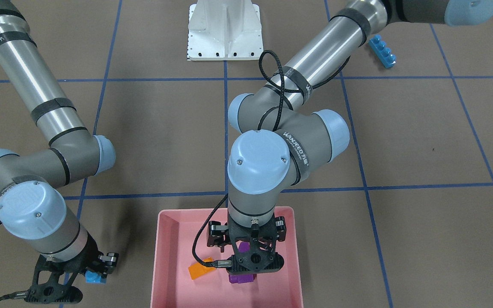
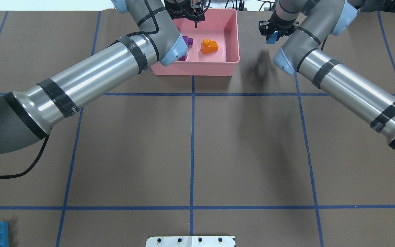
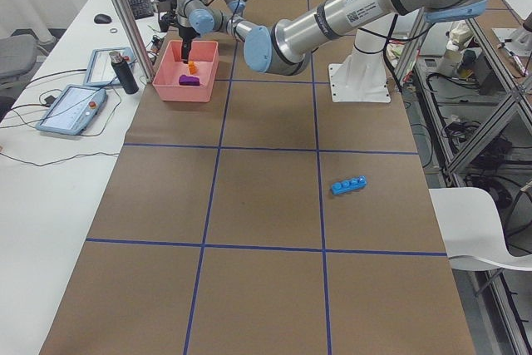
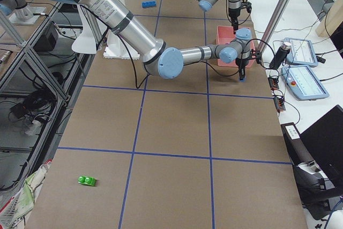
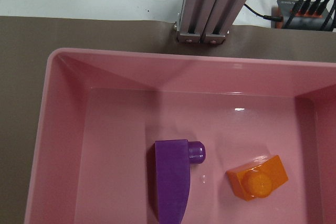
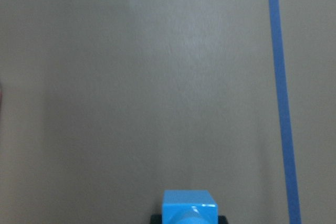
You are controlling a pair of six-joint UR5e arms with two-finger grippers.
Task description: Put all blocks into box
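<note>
The pink box (image 1: 161, 256) holds the orange one-stud block (image 1: 198, 269) and the purple sloped block (image 1: 242, 279); both lie loose on its floor in the left wrist view, orange (image 5: 257, 178) and purple (image 5: 173, 179). My left gripper (image 1: 253, 256) hangs above the box, open and empty. My right gripper (image 1: 96, 273) is beside the box, over the table, shut on the small blue one-stud block (image 6: 189, 208). The long blue four-stud block (image 1: 382, 51) lies near the robot's left side. The green two-stud block (image 4: 87, 180) lies far off on the right.
The white robot base (image 1: 224, 32) stands at the table's middle edge. Blue tape lines (image 2: 192, 151) cross the brown table cover. A metal post (image 5: 207, 9) stands just behind the box. Tablets and a desk (image 3: 75, 106) lie beyond the table edge.
</note>
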